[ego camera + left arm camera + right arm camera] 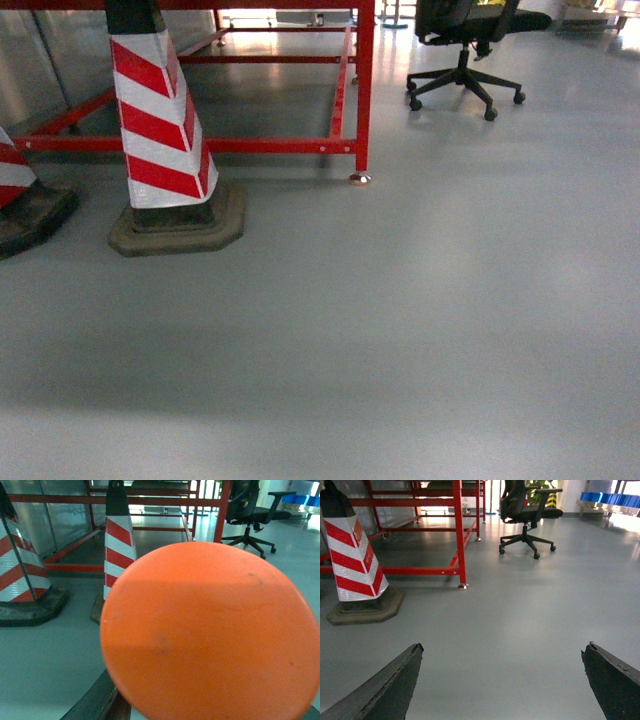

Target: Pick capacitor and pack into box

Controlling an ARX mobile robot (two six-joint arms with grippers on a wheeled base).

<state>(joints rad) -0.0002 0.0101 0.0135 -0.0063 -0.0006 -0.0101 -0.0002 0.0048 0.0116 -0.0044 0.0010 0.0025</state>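
A large round orange object, seemingly the capacitor (210,630), fills most of the left wrist view, very close to the camera. My left gripper (210,695) appears shut on it. One dark finger (100,702) shows at the orange edge on the lower left; a bit of the other shows at the lower right corner. My right gripper (504,647) is open above bare grey floor, with nothing between its two dark fingers. The box is out of view. Neither gripper appears in the head view.
A red-and-white striped cone (160,120) on a dark base stands ahead left, with a second cone (20,190) at the left edge. Behind them is a red metal frame (365,90). A black office chair (465,50) sits far right, and blue bins (610,499) lie beyond it.
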